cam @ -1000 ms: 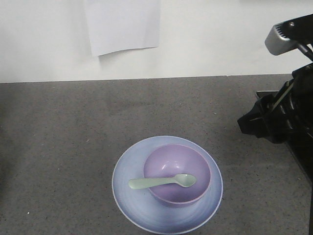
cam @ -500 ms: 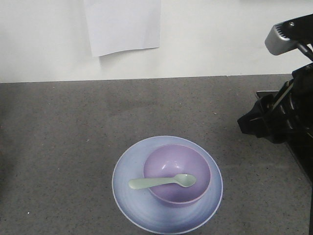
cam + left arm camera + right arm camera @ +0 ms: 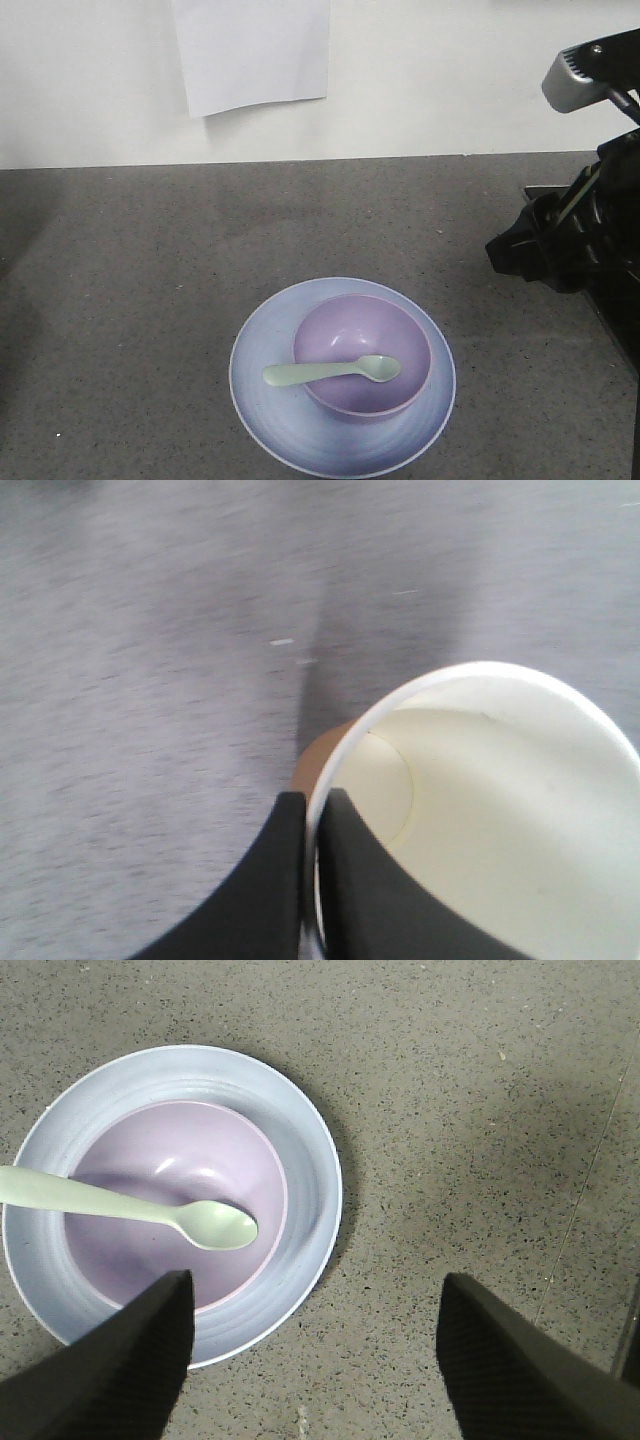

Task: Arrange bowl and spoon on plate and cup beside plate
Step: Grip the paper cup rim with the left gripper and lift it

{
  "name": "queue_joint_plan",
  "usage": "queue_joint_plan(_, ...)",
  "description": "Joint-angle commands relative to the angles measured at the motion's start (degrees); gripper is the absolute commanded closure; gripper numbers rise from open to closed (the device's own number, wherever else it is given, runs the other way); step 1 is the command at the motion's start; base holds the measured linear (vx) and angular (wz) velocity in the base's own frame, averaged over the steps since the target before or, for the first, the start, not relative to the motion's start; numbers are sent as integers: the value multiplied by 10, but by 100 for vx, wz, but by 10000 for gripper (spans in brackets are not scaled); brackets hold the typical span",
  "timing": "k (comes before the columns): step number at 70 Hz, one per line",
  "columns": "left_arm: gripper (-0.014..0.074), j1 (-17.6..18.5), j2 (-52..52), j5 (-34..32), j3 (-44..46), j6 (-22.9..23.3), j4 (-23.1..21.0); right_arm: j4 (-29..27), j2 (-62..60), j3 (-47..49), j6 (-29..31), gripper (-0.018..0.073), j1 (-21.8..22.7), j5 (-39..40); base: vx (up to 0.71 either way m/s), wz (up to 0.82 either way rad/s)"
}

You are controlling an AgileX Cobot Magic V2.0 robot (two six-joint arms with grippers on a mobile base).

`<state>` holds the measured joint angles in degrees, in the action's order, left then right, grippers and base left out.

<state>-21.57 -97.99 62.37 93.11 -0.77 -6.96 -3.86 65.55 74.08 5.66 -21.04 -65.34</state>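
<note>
on the left, out of the front view, the left fingers (image 3: pixel 312 880) pinch the wall of the cup (image 3: pixel 500 820) at its white rim, one finger outside on the brown paper and one inside against the white lining. the cup looks tilted toward the wrist camera, and the blur there makes it hard to say whether its base touches the grey surface (image 3: pixel 130 300) or hangs just above it. the grip is thin, on a soft paper edge, so i judge the main risk here: the rim could buckle or slide between the fingers, and the cup could swing, drop or tip over when set down. if it lands tilted, letting go would likely topple it.

toward the middle, the plate (image 3: pixel 262 400) sits on the surface with the bowl (image 3: pixel 345 330) resting in it and the spoon (image 3: pixel 330 372) lying across the bowl, its handle poking out over the left rim. a cup carried in low from the left could clip that handle and flip the spoon out, or nudge the plate and shift the whole stack.

on the right, the right fingers (image 3: pixel 310 1360) hang wide apart and empty above the surface, just beside the plate edge. a careless drop there could knock the plate.
</note>
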Motion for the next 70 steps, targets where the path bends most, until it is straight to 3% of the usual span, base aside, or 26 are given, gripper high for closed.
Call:
queue_joint_plan(1, 605, 3, 50, -7, 18, -31, -73, -1, -10, 16, 0, 55, 3, 26, 0, 0)
queue_joint_plan(11, 605, 14, 81, 24, 18, -69, -137, -1, -10, 16, 0, 55, 3, 26, 0, 0)
queue_joint_plan(29, 605, 100, 151, 36, -12, -84, -141, -1, -10, 16, 0, 55, 3, 26, 0, 0)
queue_joint_plan(56, 605, 197, 310, -58, -243, -90, -146, -2, -10, 16, 0, 55, 3, 29, 0, 0)
queue_joint_plan(70, 605, 236, 333, -75, -298, -97, -169, -2, -10, 16, 0, 55, 3, 29, 0, 0)
